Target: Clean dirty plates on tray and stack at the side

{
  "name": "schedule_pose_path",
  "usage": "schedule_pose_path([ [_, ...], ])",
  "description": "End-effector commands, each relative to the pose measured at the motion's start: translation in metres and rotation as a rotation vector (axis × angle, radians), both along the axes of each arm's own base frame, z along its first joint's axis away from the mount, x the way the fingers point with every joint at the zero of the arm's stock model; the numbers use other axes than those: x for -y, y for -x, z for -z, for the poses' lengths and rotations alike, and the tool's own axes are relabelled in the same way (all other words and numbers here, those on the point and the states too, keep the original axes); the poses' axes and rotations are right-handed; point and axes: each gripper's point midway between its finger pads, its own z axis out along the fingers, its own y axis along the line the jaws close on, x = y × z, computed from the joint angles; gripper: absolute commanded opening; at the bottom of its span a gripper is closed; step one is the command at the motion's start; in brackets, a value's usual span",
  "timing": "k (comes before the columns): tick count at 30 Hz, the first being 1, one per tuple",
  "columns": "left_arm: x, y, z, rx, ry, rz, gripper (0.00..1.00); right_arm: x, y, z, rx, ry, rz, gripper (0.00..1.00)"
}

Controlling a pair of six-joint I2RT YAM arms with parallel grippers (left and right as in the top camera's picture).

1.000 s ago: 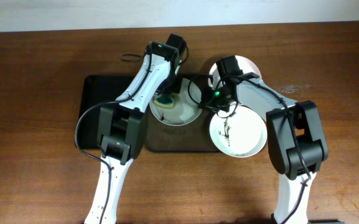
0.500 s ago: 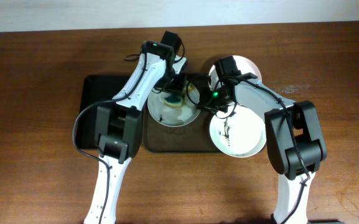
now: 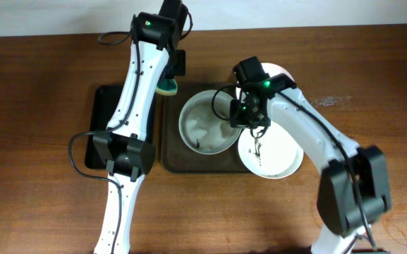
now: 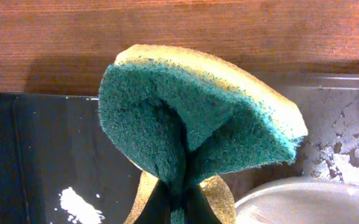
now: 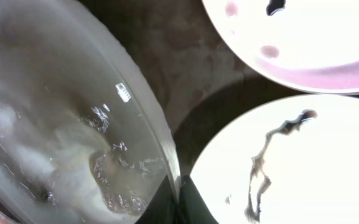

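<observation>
The left tool has lifted off the soapy white round plate and swung back. It is clamped on the folded green-and-yellow foam sponge, which now hangs over the far left corner of the large dark brownish-grey rectangular tray, beside the narrow black tray. The right tool is pinched shut on that plate's rim, and the plate has been lifted off the tray. Scrubbing of this plate looks finished, though a dark fleck seems to remain near its edge. The streaked white round plate lies mostly on the tray, uncleaned. A third white plate sits on the tray's far right corner, jutting over its edge.
</observation>
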Motion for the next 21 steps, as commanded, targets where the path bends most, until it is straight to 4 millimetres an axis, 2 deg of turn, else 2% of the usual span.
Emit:
schedule_pose_path([
  [1,0.005,0.001,-0.004,0.000,0.030,0.020,0.00,0.024,-0.002,-0.062,0.248,0.286,0.040,0.04],
  [3,0.008,0.002,-0.003,-0.006,0.048,0.024,0.00,0.029,0.006,-0.085,0.357,0.480,0.030,0.04],
  [6,0.008,0.002,-0.002,-0.009,0.047,0.024,0.00,0.021,0.011,-0.110,0.504,0.648,0.029,0.04],
  [8,0.008,0.002,-0.002,-0.009,0.047,0.024,0.00,0.012,0.016,-0.137,0.658,0.754,0.065,0.04],
  [11,0.007,0.002,-0.002,-0.009,0.047,0.022,0.00,-0.016,0.036,-0.187,0.943,0.891,0.099,0.04],
  [13,0.005,0.000,-0.003,-0.006,0.048,0.017,0.00,-0.025,0.044,-0.198,1.004,0.917,0.089,0.04],
  [15,0.001,-0.001,-0.003,-0.006,0.048,0.009,0.00,-0.029,0.044,-0.190,0.976,0.878,0.075,0.04],
  [16,-0.002,-0.001,-0.003,-0.006,0.048,0.003,0.00,-0.028,0.041,-0.176,0.913,0.816,0.075,0.04],
  [19,-0.011,-0.002,-0.002,-0.013,0.046,-0.014,0.00,-0.018,0.024,-0.093,0.484,0.456,0.098,0.04],
  [21,-0.012,-0.002,-0.002,-0.013,0.046,-0.015,0.00,-0.012,0.011,-0.050,0.268,0.254,0.151,0.04],
])
